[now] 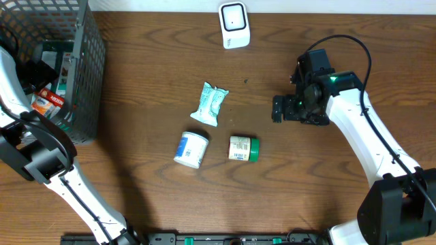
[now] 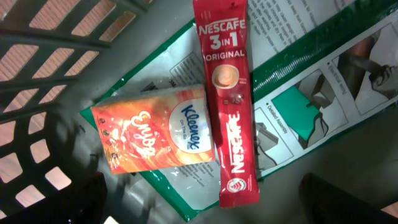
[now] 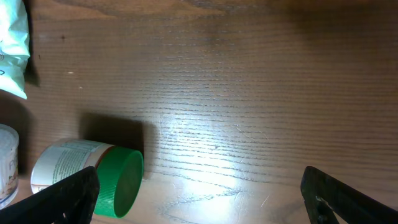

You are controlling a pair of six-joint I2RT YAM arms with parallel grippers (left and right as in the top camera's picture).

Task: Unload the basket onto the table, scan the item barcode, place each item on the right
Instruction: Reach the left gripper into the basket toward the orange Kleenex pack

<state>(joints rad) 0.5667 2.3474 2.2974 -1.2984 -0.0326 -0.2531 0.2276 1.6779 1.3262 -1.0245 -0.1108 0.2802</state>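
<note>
Far left: mesh basket [image 1: 85, 75] on table [image 1: 150, 54]. L gripper [image 2: 211, 202] down inside it, jaws spread wide, nothing between them. Directly under: red Nescafe sachet [image 2: 227, 106] beside orange Kleenex pack [image 2: 155, 127], touching along one edge, both on a green-white printed leaflet [image 2: 311, 81].

Mid-table: teal pouch [image 1: 210, 104]; below it white tub [image 1: 191, 149] and green-capped bottle [image 1: 242, 148] on its side, near each other, apart. Top centre: white scanner [image 1: 234, 25], well apart from every item. Right: R gripper [image 1: 279, 109] over bare wood near the bottle, likewise fully released, empty.

Step, by judgement: approach/selection. No pick yet, no barcode presented. Intended item: cannot tell; likeliest the sachet under L.

Next, needed: lower, close across sachet's narrow width w/o catching the Kleenex pack, lift clear of basket wall, carry to scanner, turn barcode side toward it.

Only in L wrist view: basket contents & labels; from overhead, just a glimpse thru the open top. Only from overhead: scanner, whole layout, both arms. In R wrist view: bottle cap close up, tub edge and pouch corner at left; no scanner.
</note>
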